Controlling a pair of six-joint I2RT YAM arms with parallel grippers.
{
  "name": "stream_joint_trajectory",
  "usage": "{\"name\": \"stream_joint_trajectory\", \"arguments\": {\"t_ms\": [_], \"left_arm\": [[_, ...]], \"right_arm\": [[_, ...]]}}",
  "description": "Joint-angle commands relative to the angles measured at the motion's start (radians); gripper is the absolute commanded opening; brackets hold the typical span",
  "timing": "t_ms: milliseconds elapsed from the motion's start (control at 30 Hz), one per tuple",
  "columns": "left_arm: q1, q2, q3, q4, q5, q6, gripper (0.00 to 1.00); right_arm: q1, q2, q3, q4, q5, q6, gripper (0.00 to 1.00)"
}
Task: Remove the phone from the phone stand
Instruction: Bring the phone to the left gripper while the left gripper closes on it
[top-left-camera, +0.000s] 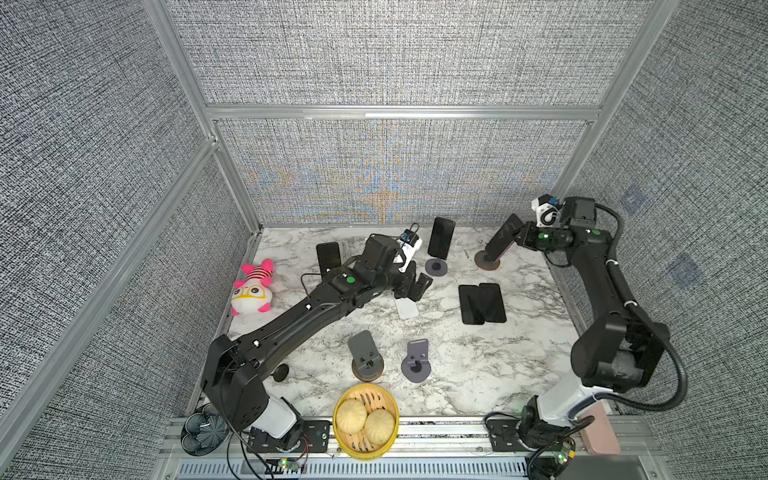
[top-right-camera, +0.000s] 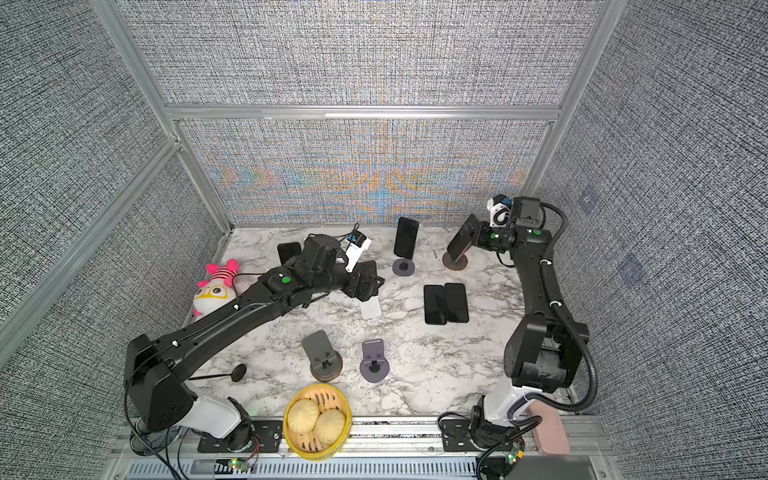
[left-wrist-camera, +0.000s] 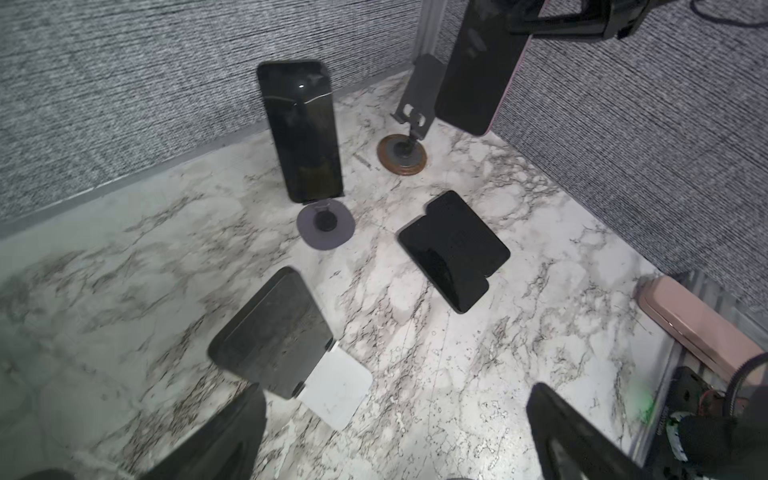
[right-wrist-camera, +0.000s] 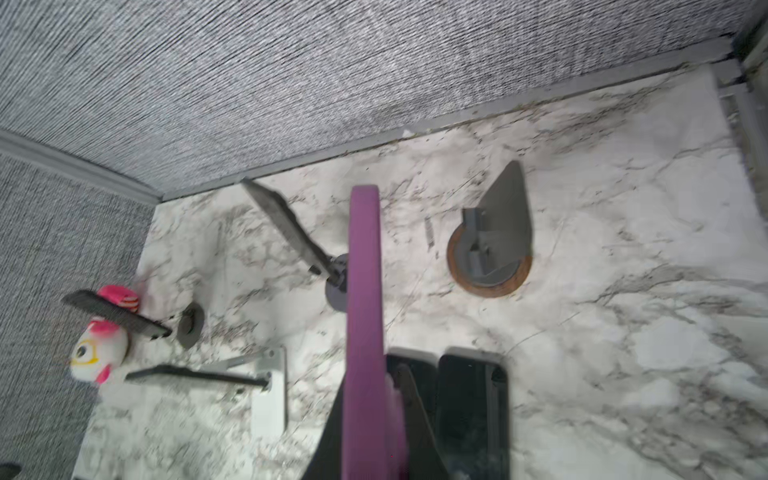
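Observation:
My right gripper (top-left-camera: 519, 237) is shut on a dark phone (top-left-camera: 503, 238) with a purple-pink case edge (right-wrist-camera: 365, 291). The phone hangs tilted, lifted off its grey phone stand (right-wrist-camera: 496, 237). That stand has a brown round base (top-left-camera: 487, 262) and its cradle is bare (left-wrist-camera: 415, 104). In the left wrist view the held phone (left-wrist-camera: 478, 70) sits beside that stand. My left gripper (top-left-camera: 415, 286) is open with nothing between its fingers (left-wrist-camera: 232, 432). It hovers high over the table, near another phone (left-wrist-camera: 270, 332) that leans on a white stand (left-wrist-camera: 338, 386).
A phone (top-left-camera: 440, 237) stands on a grey stand (top-left-camera: 436, 267), and another (top-left-camera: 328, 255) is behind my left arm. Two phones (top-left-camera: 482, 303) lie flat. Two stands without phones (top-left-camera: 365, 353) (top-left-camera: 417, 357), a bun steamer (top-left-camera: 365, 419), a plush toy (top-left-camera: 252, 289) and a pink case (top-left-camera: 598, 428) are around.

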Motion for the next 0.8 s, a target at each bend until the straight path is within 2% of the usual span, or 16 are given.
{"name": "stream_joint_trajectory", "arguments": {"t_ms": [0,267,433,767], "left_arm": [[-0.037,0.037,0.059,-0.046,0.018,0.09,0.99],[-0.108,0.155,0.176,-0.094,0.05,0.159,0.99],[-0.135,0.224,0.223,-0.066,0.085,0.134,0.99],[-0.139,0.289,0.237,0.04,0.092,0.019,0.99]], "right_arm": [[0.045,-0.075,-0.031,-0.137,-0.071,-0.034,0.07],[0.143,-0.165,-0.106,-0.296,-0.276,-0.142,0.06],[0.184,-0.169,-0.118,-0.333,-0.284,-0.178,0.06],[0.195,-0.201,-0.174,-0.246,-0.318,-0.141,0.05]]}}
